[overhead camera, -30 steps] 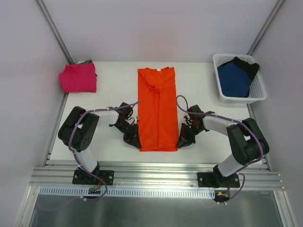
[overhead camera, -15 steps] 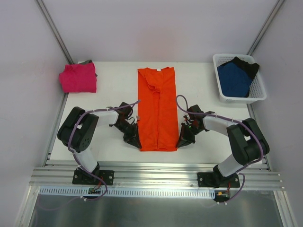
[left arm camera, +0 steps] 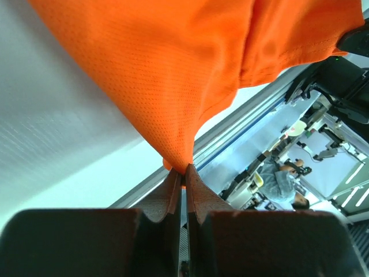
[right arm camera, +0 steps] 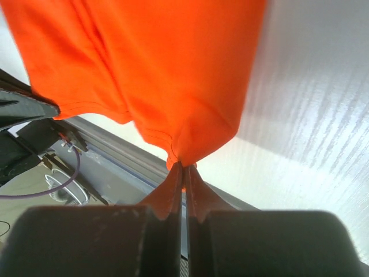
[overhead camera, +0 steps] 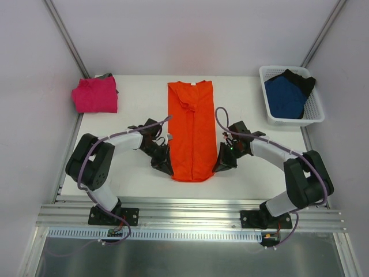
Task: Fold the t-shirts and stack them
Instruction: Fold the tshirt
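Top external view gives us the orange shirt lying lengthways in the middle of the table. It is folded into a long narrow strip, with its collar at the far end and its hem toward the arm bases. We see the left tool at the near left corner of that hem and the right tool at the near right corner. The two arms reach in from either side, so the strip lies between them. The near edge of the strip curves a little between the two corners. In the left wrist view the jaws stand pressed together with only a thin pinch of orange mesh cloth between their tips. The cloth fans out from that pinch, with the white table showing beside it. The right wrist view tells us the same of the other side: the jaws are closed down to a sliver on the hemmed corner, and the cloth spreads from there in soft folds. The pink shirt sits folded at the far left corner of the table, well apart from the orange one. At the far right we find the basket, with the blue shirt bunched inside it. The black shirt lies partly under the blue one, up against the far rim.
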